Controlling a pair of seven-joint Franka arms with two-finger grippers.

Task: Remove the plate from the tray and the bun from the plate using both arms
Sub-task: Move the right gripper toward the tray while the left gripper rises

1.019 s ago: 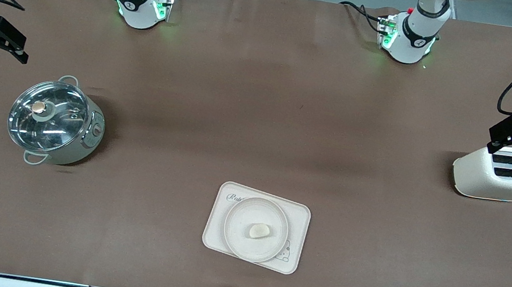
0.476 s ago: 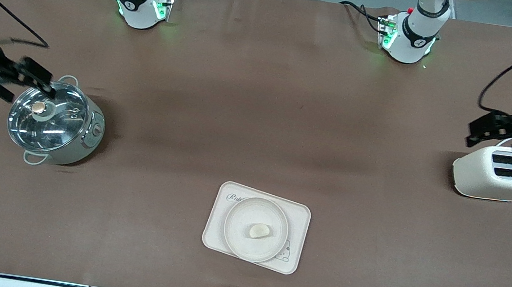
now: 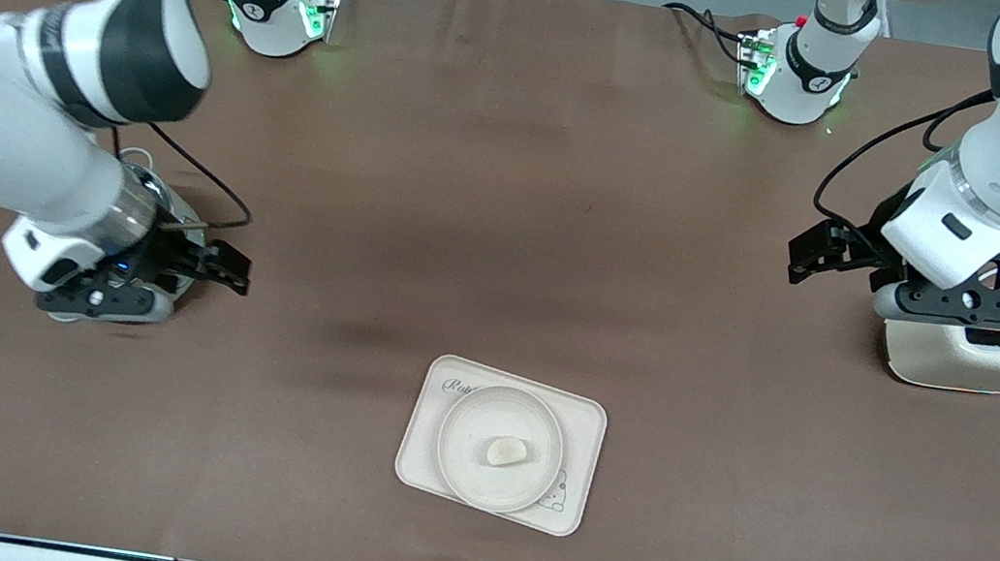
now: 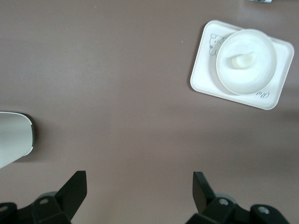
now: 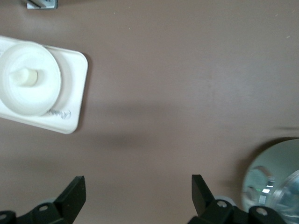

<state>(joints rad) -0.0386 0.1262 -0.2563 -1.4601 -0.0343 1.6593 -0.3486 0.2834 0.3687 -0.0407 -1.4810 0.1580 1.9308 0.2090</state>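
Brown table [image 3: 508,223] bears bun [image 3: 505,451] on plate [image 3: 458,441]; both grippers' jaws wide

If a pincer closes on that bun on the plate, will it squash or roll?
The bun looks soft and doughy, so it probably dents under a firm pinch. Its half-moon shape likely rocks rather than rolls. The plate rim should stop it sliding off.

I observe the plate [image 3: 500,448]: round, shallow, cream-white, unmarked, raised rim. It sits flat on a rectangular cream tray [image 3: 583,429], at the edge of the bench nearest the front camera, roughly midway between the two arms' ends. The bun [image 3: 505,451] is a small pale half-moon lump. It rests near the plate's centre, inside the rim.
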